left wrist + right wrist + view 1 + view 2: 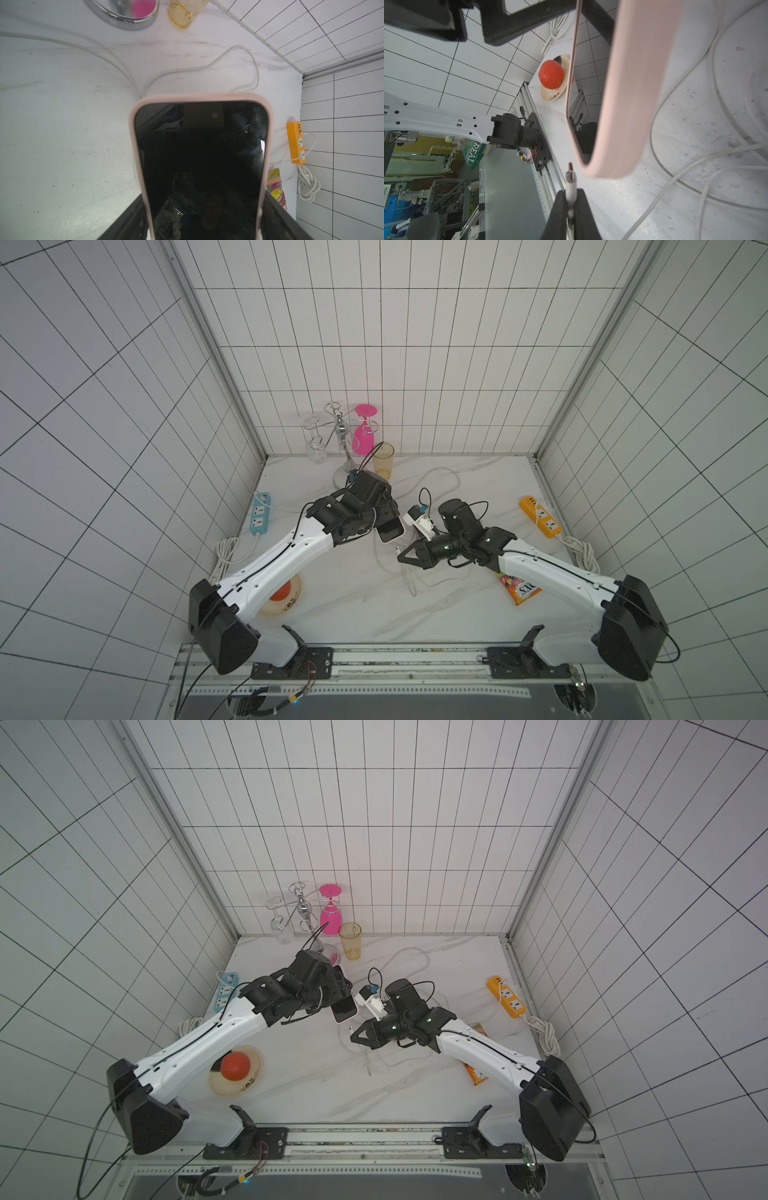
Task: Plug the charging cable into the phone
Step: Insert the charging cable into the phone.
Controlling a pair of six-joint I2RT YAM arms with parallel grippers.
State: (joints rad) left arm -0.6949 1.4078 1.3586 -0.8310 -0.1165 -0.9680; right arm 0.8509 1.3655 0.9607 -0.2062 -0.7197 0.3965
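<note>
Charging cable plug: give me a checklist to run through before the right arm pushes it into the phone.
1. The phone is clamped in the left jaws, free end toward the plug: ok.
2. The plug is pinched in the right jaws, tip sticking out: ok.
3. The tip is lined up with the port: cannot tell, the port is not visible.
4. The plug is seated: not ok, there is a gap to the phone's end.
5. The cable lies slack on the table: ok.
</note>
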